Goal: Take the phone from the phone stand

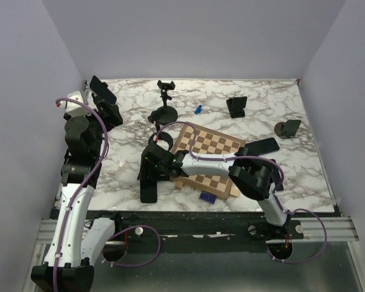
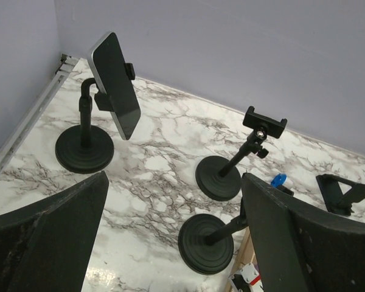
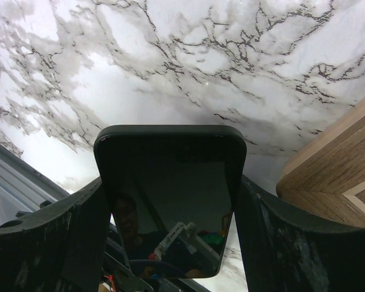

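Note:
My right gripper [image 1: 153,167] reaches left across the table and is shut on a black phone [image 1: 149,185], one finger on each long edge. In the right wrist view the phone [image 3: 170,201] fills the gap between the fingers [image 3: 88,231], screen up, above the marble. A black stand with a round base [image 2: 205,243] is just behind it, its head hidden. A second phone [image 2: 112,85] sits clamped in a stand [image 2: 84,149] in the far left corner. My left gripper [image 1: 112,115] hangs open and empty near that stand.
An empty clamp stand [image 1: 165,100] stands at the back centre. A chessboard [image 1: 210,159] lies under my right arm, with a dark slab [image 1: 261,146] at its right. A folding stand [image 1: 236,106], a round stand [image 1: 288,128] and a blue bit [image 1: 198,109] sit further back.

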Controlling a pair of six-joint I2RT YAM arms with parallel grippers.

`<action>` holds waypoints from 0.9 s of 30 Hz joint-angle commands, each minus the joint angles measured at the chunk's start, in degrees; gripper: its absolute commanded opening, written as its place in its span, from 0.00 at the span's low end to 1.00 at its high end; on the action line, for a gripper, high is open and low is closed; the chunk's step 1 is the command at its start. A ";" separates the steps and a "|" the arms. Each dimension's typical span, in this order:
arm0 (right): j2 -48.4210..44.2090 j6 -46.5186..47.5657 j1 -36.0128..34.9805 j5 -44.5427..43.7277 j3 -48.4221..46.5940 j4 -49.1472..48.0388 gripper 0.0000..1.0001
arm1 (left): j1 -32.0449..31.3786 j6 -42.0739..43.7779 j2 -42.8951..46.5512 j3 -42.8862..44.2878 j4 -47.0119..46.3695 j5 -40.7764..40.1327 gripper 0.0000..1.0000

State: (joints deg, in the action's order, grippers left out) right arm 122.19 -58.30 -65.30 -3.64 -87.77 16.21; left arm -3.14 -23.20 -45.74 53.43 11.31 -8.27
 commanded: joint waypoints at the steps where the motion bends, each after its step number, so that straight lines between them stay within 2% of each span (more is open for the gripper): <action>1: -1.48 0.07 -0.83 -1.91 2.07 -0.91 0.72 | -0.31 0.35 0.59 -0.87 -1.03 1.24 0.97; 8: -1.95 1.47 -0.81 -2.88 1.27 -0.84 0.87 | -0.43 0.53 0.44 -1.22 -1.38 1.50 0.97; 13: -2.31 3.18 -0.84 -2.54 0.34 -0.61 0.93 | -0.55 0.70 0.47 -1.49 -1.73 1.77 0.97; 21: -6.44 9.97 -0.87 -0.05 0.89 -4.20 0.94 | -0.56 1.38 -0.82 -1.83 -2.30 1.63 0.97; 27: -17.01 16.84 -0.80 0.04 9.70 -12.39 0.94 | -0.48 2.55 -2.30 -2.41 -3.40 -0.01 0.99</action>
State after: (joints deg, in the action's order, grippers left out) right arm 113.30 -47.72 -65.65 -3.66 -83.09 11.03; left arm -3.49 -22.24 -47.03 51.59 9.52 -7.90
